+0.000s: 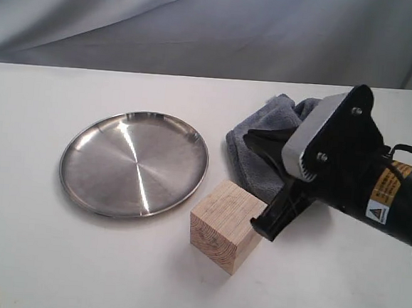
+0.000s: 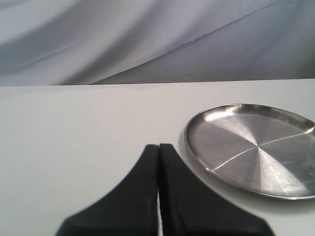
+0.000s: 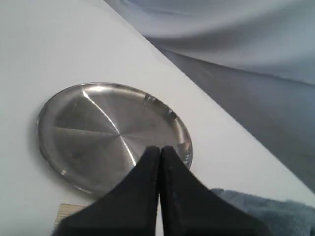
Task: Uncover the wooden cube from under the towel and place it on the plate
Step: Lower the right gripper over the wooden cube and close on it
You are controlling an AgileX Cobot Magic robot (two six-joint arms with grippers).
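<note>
Treat the wooden cube (image 1: 227,227) as rigid, fairly light and rough-grained enough not to slip; take it across two opposite flat sides near mid-height, faces square to the jaws. Found uncovered on the table (image 1: 76,258), just beside the rim of the plate (image 1: 134,164), in front of the bunched towel (image 1: 243,157) and close under the right gripper (image 3: 160,148). Noted right gripper pinched shut and empty, pointing over the plate's near rim rather than astride the cube, so reopen and lower first; left gripper (image 2: 159,146) likewise closed, idle near the plate.
</note>
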